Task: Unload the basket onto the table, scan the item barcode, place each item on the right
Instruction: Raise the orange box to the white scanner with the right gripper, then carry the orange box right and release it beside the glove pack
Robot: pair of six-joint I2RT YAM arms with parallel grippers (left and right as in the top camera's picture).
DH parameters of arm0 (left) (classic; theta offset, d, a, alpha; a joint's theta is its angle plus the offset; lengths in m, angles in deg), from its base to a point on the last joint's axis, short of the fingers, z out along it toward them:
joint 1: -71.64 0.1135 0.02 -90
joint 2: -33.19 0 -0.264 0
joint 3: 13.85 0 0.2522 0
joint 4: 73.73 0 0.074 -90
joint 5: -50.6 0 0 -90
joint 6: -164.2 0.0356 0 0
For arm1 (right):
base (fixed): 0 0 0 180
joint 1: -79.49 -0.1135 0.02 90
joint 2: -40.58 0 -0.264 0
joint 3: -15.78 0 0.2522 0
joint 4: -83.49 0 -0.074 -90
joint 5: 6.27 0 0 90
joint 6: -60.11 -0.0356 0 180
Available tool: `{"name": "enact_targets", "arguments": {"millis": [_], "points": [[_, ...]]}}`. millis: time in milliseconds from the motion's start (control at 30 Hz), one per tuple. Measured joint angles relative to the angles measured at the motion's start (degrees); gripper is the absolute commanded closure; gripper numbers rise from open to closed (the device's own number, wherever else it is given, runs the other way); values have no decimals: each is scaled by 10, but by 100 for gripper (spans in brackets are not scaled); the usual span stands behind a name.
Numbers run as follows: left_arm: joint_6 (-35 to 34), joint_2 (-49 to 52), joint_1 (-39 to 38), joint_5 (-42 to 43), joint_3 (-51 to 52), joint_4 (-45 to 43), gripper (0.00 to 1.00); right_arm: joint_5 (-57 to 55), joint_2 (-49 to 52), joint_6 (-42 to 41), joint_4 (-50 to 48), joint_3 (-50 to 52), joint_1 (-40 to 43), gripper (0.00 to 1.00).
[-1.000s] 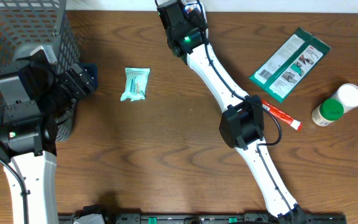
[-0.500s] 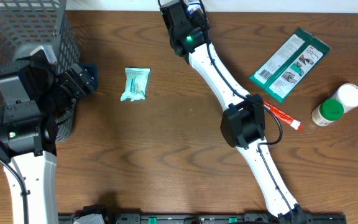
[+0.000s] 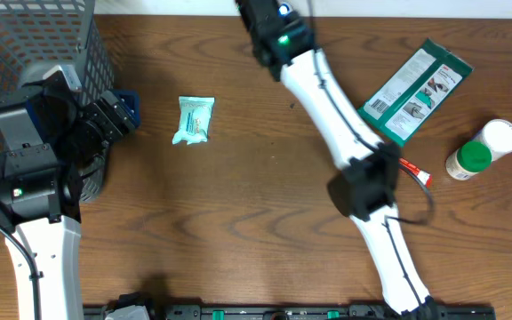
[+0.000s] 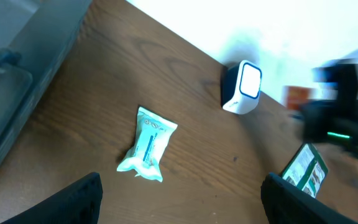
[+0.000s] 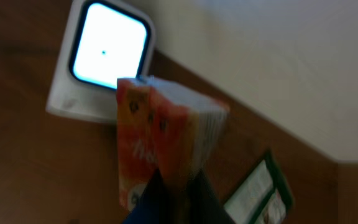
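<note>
Orange packet (image 5: 166,137) is pinched in my right gripper (image 5: 173,190), jaws nearly closed on its lower end, packet upright and off the table (image 3: 238,231). It sits at the table's 12 o'clock edge, right by the scanner (image 5: 101,62). In the wrist view the lit scanner window is at 10 o'clock from the packet, and the packet's top corner just overlaps the window's corner. What changed over the last second: my right arm swung out. Seen from overhead, the wrist barely shifted and is still at the top edge of the frame, and the elbow slid toward 3 o'clock, so it now covers part of the red tube (image 3: 413,169). The left wrist view shows that arm blurred, so it was mid-move. Grip didn't change. My read is that the packet is being brought to or swept past the window. I can't see a barcode on any visible face, and can't tell whether one faces the window. Left gripper (image 3: 114,116) hasn't moved. It's at 9 o'clock by the wire basket (image 3: 25,36), jaws wide apart and empty. Teal sachet (image 3: 194,120), green package (image 3: 414,92) and green-capped bottle (image 3: 469,158) are all where they were.
</note>
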Motion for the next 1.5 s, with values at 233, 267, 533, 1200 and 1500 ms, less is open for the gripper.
{"name": "enact_targets", "arguments": {"millis": [233, 267, 533, 1200, 1500], "points": [[0, 0, 0, 0, 0, 0, 17, 126, -199, -73, 203, -14, 48, 99], [0, 0, 0, 0, 0, 0, 17, 140, -213, -77, 221, -16, 60, 99], [0, 0, 0, 0, 0, 0, 18, 241, -213, -95, 350, 5, 191, 99], [0, 0, 0, 0, 0, -1, 18, 291, -198, -115, 61, 521, 373, 16], [0, 0, 0, 0, 0, -1, 18, 302, -198, -109, 73, 539, 376, 1]]}}
